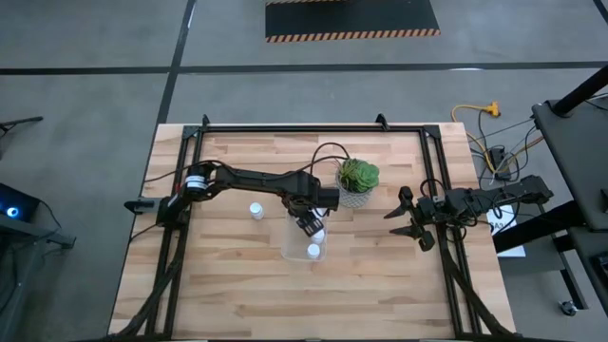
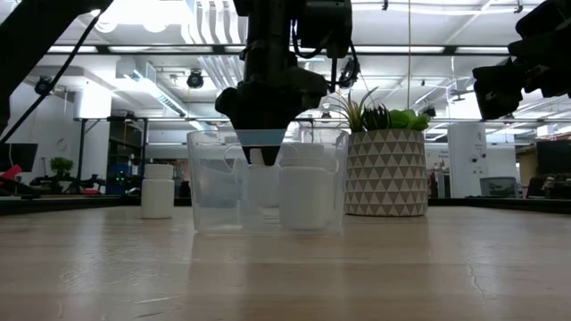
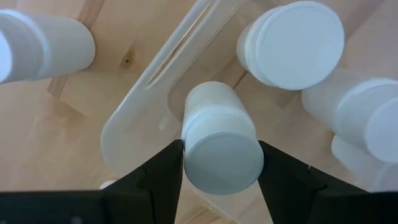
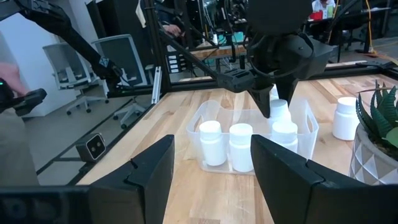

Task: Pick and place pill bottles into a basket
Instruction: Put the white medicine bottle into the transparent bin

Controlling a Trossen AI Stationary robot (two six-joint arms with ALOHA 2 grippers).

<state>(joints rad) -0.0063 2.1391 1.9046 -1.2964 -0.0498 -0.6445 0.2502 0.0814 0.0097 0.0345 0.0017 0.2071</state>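
The clear basket (image 1: pixel 293 249) stands on the wooden table near its middle. My left gripper (image 1: pixel 310 226) hangs over it, pointing down and shut on a white pill bottle (image 3: pixel 217 134), which is inside the basket's walls (image 2: pixel 210 187). Whether this bottle stands on the basket's floor, I cannot tell. Three more pill bottles (image 4: pixel 241 146) stand upright in the basket. Another pill bottle (image 1: pixel 256 210) stands on the table to the basket's left. My right gripper (image 1: pixel 404 217) waits open and level near the table's right edge. My left gripper pinches the pill bottle at its cap (image 3: pixel 188 155), one finger (image 3: pixel 165 177) on each side. The fingers come from above, pointing down. The bottle stays upright below them, within the basket's rim (image 3: pixel 143 93).
A grey patterned pot with a green succulent (image 1: pixel 358 180) stands just behind and right of the basket, close to my left arm's wrist. The dark frame rails (image 1: pixel 285 127) run along the table's far, left and right sides. Bare wood lies in front of the basket.
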